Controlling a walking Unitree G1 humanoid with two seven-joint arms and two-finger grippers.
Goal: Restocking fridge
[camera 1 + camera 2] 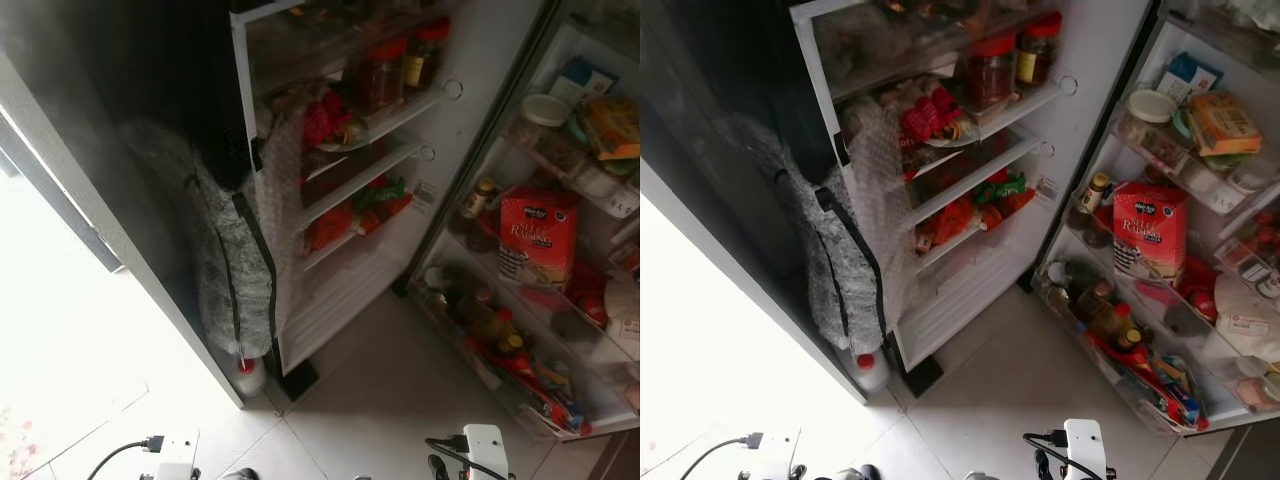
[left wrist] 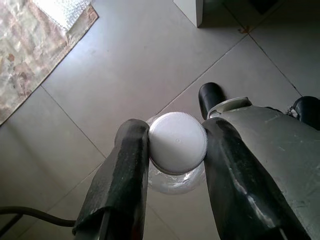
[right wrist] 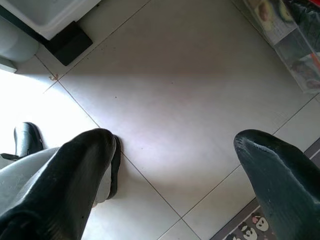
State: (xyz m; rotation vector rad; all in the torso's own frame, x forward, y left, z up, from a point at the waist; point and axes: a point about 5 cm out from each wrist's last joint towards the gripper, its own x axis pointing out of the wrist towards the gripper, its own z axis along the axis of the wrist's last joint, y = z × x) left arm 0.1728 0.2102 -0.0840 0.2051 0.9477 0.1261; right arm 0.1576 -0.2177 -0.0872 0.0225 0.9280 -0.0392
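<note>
In the left wrist view my left gripper (image 2: 176,132) is shut on a clear bottle with a white ribbed cap (image 2: 177,145), held over the tiled floor. My right gripper (image 3: 175,142) stands open above the tiles with nothing between its fingers. Ahead, the fridge (image 1: 370,130) is open. Its shelves hold red-lidded jars (image 1: 385,70), a plate of red food (image 1: 325,120) and green and orange packets (image 1: 375,200). The open door (image 1: 615,205) on the right carries a red rice box (image 1: 538,235), bottles (image 1: 490,320) and cartons.
A bundle of bubble wrap (image 1: 235,270) hangs against the dark panel left of the fridge. A small white bottle with a red cap (image 1: 247,375) stands on the floor below it. A patterned rug (image 2: 30,50) lies to one side. Bare tiles (image 1: 400,400) spread before the fridge.
</note>
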